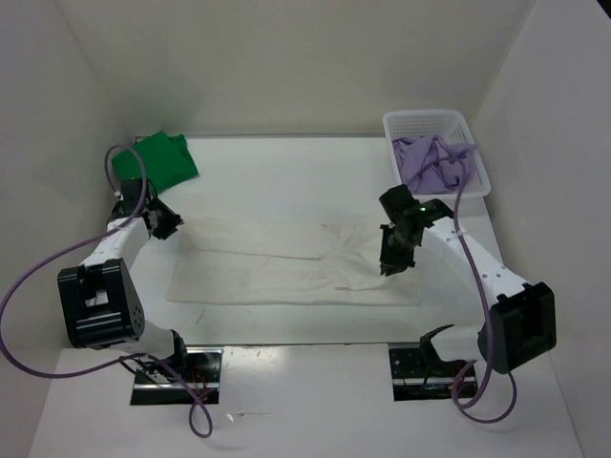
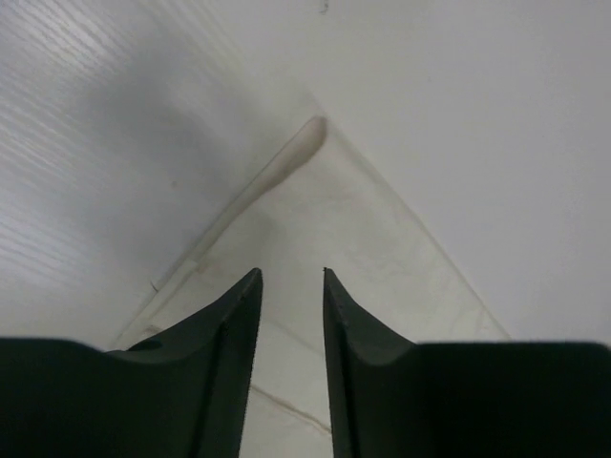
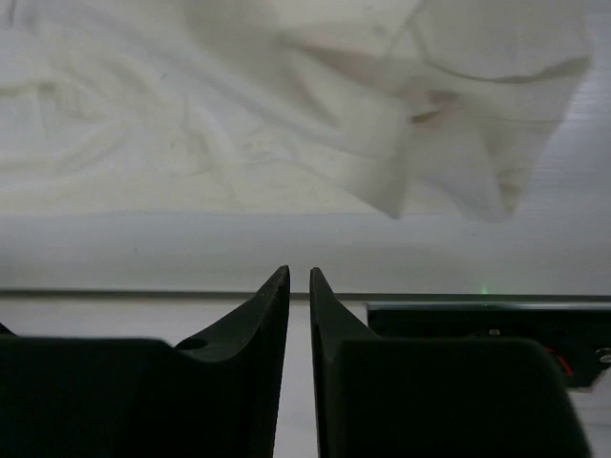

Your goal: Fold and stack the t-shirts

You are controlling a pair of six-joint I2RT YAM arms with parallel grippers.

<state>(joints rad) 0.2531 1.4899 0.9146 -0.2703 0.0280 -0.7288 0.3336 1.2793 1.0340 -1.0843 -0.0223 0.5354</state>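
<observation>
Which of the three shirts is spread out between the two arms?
The cream-white t-shirt, stretched across the middle of the table. The green t-shirt sits folded at the far left; the lavender t-shirt is bunched in the basket.

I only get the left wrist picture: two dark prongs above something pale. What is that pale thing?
Observer: It is a cream-white t-shirt, and the top view shows it spread flat across the middle of the table.
Operator: Where is the other arm?
Observer: The right gripper hovers over that shirt's right end, its jaws slightly parted and holding nothing.
</observation>
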